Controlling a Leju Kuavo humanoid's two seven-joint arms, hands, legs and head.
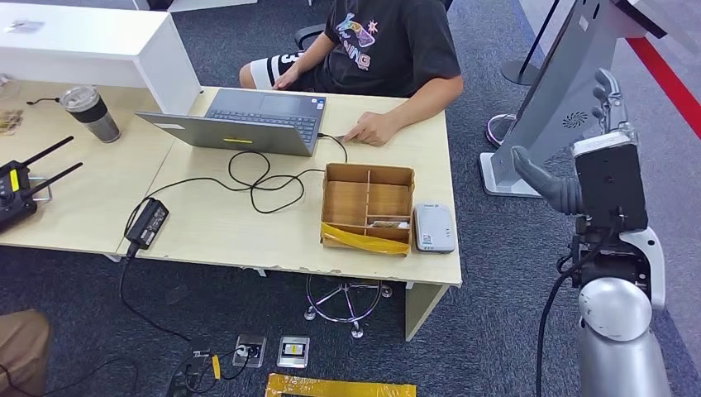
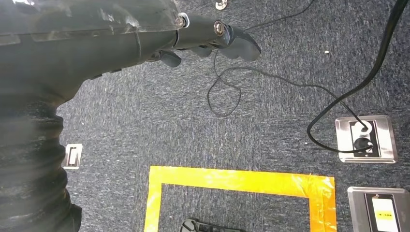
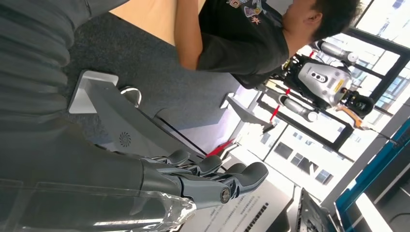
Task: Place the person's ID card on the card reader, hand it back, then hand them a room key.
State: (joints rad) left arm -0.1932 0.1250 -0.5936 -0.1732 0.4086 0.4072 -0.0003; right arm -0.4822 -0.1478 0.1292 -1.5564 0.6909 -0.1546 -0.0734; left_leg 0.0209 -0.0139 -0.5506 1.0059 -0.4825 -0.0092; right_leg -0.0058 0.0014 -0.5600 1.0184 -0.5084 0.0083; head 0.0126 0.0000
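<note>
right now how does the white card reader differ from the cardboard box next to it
The card reader is a small, flat, closed white device; the cardboard box is larger, brown and open-topped. The box is split into compartments by dividers, with yellow tape along its near edge; the reader has a plain smooth top. Both sit side by side at the near right end of the table.

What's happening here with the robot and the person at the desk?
Nothing is being handled yet. The robot's right hand is raised beside the desk, holding nothing; its left hand hangs over the carpet. A person sits at a laptop. The card reader lies beside a cardboard tray, with no card on it.
</note>
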